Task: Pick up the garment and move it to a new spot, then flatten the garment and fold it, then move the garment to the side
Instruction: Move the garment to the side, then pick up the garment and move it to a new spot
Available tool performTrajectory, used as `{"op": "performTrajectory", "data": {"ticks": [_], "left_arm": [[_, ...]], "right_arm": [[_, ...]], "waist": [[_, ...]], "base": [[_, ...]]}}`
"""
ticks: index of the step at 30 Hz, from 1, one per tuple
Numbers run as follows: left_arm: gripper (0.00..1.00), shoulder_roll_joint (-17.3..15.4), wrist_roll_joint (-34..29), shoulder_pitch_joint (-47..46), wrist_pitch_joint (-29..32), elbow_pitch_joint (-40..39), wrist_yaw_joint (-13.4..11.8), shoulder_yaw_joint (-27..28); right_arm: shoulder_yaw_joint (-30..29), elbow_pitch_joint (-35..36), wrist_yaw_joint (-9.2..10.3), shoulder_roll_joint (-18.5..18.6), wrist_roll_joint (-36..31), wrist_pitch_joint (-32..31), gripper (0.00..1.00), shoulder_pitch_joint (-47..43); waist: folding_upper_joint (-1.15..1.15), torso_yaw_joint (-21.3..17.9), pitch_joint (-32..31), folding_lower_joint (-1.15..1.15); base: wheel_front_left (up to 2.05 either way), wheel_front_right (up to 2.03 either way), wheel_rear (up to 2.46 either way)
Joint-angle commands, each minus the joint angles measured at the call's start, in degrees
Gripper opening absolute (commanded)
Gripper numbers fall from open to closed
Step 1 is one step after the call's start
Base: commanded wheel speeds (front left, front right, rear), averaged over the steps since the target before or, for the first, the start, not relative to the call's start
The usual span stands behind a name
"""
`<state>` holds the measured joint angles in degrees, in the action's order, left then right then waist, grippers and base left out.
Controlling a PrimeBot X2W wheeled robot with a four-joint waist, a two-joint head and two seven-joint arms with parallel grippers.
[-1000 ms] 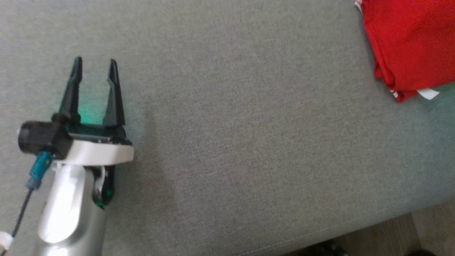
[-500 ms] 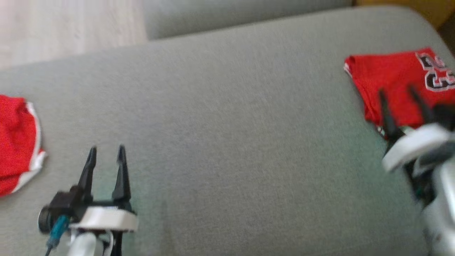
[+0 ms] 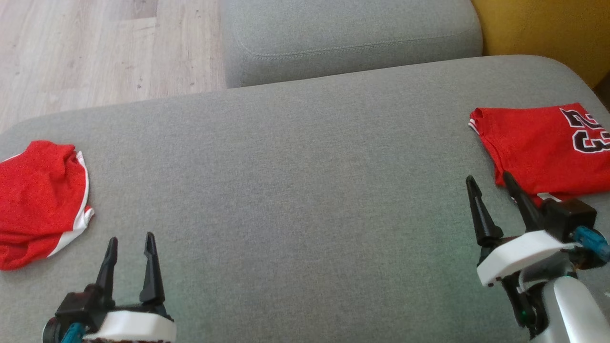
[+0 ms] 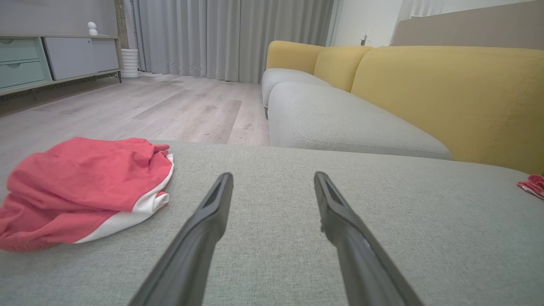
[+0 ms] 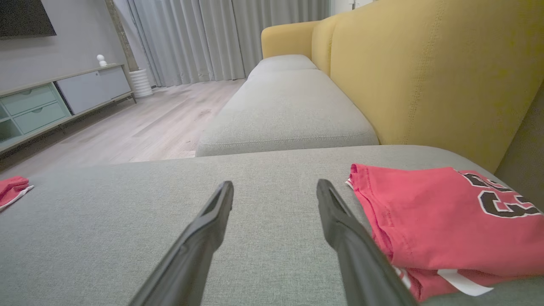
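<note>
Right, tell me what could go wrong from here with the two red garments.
1. The open right pincer hovers close beside the folded jersey; a careless sweep could snag its edge and undo the fold.
2. The crumpled garment lies bunched near the edge of the cushion, by the floor; a dragging grasp by the left pincer might pull it off.
3. Its layers overlap, so a pinch may catch only one.

Head view looks steeply down on the grey cushion (image 3: pixel 305 190); both wrist views skim low across it toward the yellow backrest (image 4: pixel 446 93).
</note>
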<state>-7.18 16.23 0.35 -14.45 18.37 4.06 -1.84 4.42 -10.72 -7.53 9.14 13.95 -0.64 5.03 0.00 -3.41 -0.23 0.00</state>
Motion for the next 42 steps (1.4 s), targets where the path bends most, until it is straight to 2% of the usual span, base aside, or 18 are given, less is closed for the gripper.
{"op": "performTrajectory", "data": {"ticks": [1,6,11,23,25,29,33,42], "left_arm": [[1.00,-0.3,-0.1,-1.9,-0.5,-1.7,-0.2,2.2],[1.00,-0.1,-0.4,-2.1,-0.5,-1.7,-0.1,2.2],[1.00,0.1,-0.6,-2.0,-0.5,-2.2,-0.2,1.9],[1.00,-1.2,-0.7,-0.6,-0.4,-5.2,-1.0,2.7],[1.00,-1.6,-0.7,-0.3,0.1,-5.8,-1.4,2.8],[1.00,-2.1,-0.5,0.3,0.7,-6.3,-1.8,3.0],[1.00,-2.4,0.0,1.2,1.0,-7.2,-2.0,3.3],[1.00,-3.0,0.5,1.6,1.2,-8.2,-2.6,3.7]], "right_arm": [[0.4,2.5,0.04,-0.3,-0.4,-0.4,1.00,0.4],[0.3,3.3,0.04,-1.0,-0.8,-1.5,1.00,-0.5],[0.8,3.5,0.04,-1.0,-0.6,-2.1,1.00,-1.0],[2.9,2.9,0.04,-1.1,0.1,-1.2,1.00,-0.5],[3.0,2.6,0.04,-1.2,0.1,-1.0,1.00,-0.3],[3.5,1.8,0.04,-1.6,0.4,-0.7,1.00,-0.3],[4.3,0.9,0.04,-1.8,0.7,-0.6,1.00,-0.1],[4.1,0.5,0.04,-1.3,0.8,-0.3,1.00,0.0]], "waist": [[0.00,0.1,0.0,0.00],[0.00,1.1,-0.1,0.00],[0.00,4.3,0.1,0.00],[0.00,20.5,0.6,0.00],[0.00,24.5,0.6,0.00],[0.00,28.5,0.3,0.00],[0.00,30.4,0.3,0.00],[0.00,29.9,1.1,0.00]], "base": [[0.00,0.00,0.00],[0.00,0.00,0.00],[0.00,0.00,0.00],[0.00,0.00,0.00],[0.00,0.00,0.00],[0.00,0.00,0.00],[0.00,0.00,0.00],[0.00,0.00,0.00]]}}
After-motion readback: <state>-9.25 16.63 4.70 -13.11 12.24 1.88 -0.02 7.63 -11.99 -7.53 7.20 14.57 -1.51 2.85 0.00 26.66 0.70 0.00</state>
